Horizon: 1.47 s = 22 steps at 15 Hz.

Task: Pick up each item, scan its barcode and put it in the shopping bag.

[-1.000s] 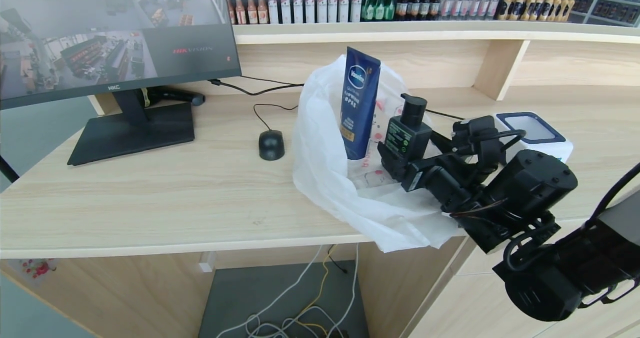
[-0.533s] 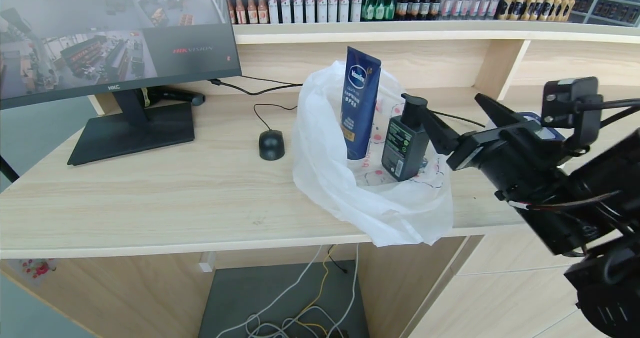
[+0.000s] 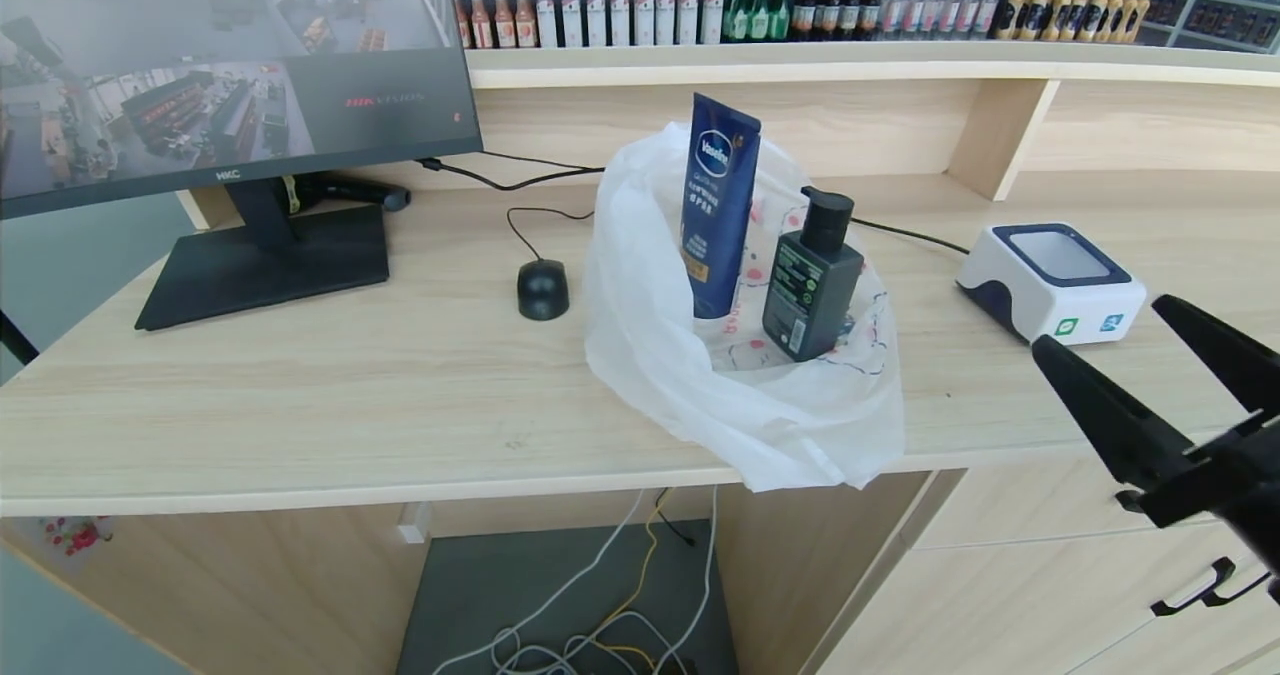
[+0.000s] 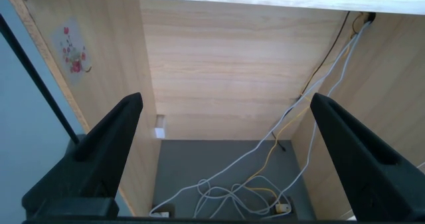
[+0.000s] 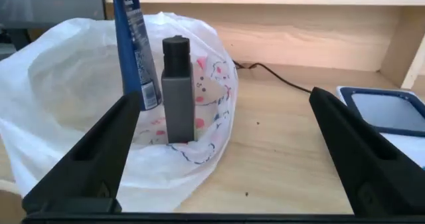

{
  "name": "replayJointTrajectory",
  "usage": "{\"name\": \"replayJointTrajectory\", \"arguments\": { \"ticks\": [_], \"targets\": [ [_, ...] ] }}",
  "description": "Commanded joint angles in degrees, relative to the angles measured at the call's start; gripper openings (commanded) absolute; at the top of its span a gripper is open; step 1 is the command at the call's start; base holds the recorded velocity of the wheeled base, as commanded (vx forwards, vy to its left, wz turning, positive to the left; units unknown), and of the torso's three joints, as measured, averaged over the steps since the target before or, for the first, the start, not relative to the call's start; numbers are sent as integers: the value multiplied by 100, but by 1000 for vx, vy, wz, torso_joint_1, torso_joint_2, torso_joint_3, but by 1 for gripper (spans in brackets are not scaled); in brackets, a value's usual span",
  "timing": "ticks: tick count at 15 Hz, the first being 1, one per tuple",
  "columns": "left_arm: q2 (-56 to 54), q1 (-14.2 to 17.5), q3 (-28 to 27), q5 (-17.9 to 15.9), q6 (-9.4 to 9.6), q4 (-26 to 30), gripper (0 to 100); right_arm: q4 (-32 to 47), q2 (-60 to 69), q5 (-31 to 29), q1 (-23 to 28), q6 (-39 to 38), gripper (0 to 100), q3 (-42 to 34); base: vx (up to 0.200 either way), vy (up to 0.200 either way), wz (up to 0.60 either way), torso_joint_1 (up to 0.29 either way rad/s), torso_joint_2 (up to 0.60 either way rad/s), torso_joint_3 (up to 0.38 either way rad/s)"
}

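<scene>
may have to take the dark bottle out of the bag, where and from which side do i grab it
Grip the dark bottle on its body just under the cap, probably from the scanner side with the right gripper. It stands upright, the shopping bag sags low there, and the blue tube crowds its other side.

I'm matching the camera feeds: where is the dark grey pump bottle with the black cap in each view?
Head view: the dark grey pump bottle stands upright inside the white plastic shopping bag, to the robot's right of the tall blue tube.
Right wrist view: the bottle stands in the bag, beside the tube.
Left wrist view: it faces loose cables under the wooden counter.
Shared landmark: the blue tube.
</scene>
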State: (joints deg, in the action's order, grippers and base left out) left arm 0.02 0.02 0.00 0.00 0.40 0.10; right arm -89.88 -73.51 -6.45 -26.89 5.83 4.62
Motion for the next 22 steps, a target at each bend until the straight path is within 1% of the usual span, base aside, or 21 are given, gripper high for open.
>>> {"name": "replayJointTrajectory", "arguments": {
  "ticks": [1,3,4,5,6,7,8,9,10,11,12,13,14,15,17,18,19,20,21,22],
  "targets": [
    [-2,-2,0,0,4,-1,100,76,1163,-41,9,-126,100,-462,0,0,0,0,0,0],
    [-2,-2,0,0,4,-1,100,454,1489,-568,9,-521,100,-462,0,0,0,0,0,0],
    [-2,-2,0,0,4,-1,100,1069,1858,-603,9,-618,100,-462,0,0,0,0,0,0],
    [-2,6,0,0,-5,-1,100,2106,2403,-586,-53,-644,100,-462,0,0,0,0,0,0],
    [-2,-2,0,0,-14,-1,100,3337,3123,-471,-158,-521,100,-462,0,0,0,0,0,0],
    [-2,6,0,0,-14,-1,100,4075,3536,-357,-229,-381,100,-462,0,0,0,0,0,0],
    [-2,6,0,0,-14,-1,100,6422,5198,-208,-387,50,100,-462,0,0,0,0,0,0],
    [-2,-2,0,0,-14,-1,100,7889,6410,-199,-431,191,100,-462,0,0,0,0,0,0],
    [-2,-2,0,0,-5,-1,100,9129,7351,-173,-422,235,100,-286,0,0,0,0,0,0],
    [-2,6,0,0,-14,-1,100,9647,7351,-173,-343,217,100,57,0,0,0,0,0,0],
    [-2,-2,0,0,-14,-1,100,9647,7351,-173,-343,208,100,21,0,0,0,0,0,0],
    [-2,-2,0,0,-14,-1,100,9542,7351,65,-352,182,100,-31,0,0,0,0,0,0],
    [-2,-2,0,0,-5,-1,100,9533,7351,135,-308,-38,100,-40,0,0,0,0,0,0],
    [-2,-2,0,0,-5,-1,100,9542,7351,65,-53,-372,100,-40,0,0,0,0,0,0],
    [-2,-2,0,0,-5,-1,100,9542,7008,12,1107,-591,100,-40,0,0,0,0,0,0],
    [-2,6,0,0,-40,-1,100,9533,6718,-120,1441,-653,100,-49,0,0,0,0,0,0],
    [-2,6,0,0,-40,-1,100,9524,6604,-181,1925,-635,100,-49,0,0,0,0,0,0],
    [-2,-2,0,0,-31,-1,100,9533,6577,-181,2549,-688,100,-49,0,0,0,0,0,0],
    [-2,6,0,0,-31,-1,100,9533,6639,-173,2927,-829,100,-49,0,0,0,0,0,0],
    [-2,-2,0,0,-31,-1,100,9533,6815,-173,3111,-996,100,-40,0,0,0,0,0,0]
  ]
}}
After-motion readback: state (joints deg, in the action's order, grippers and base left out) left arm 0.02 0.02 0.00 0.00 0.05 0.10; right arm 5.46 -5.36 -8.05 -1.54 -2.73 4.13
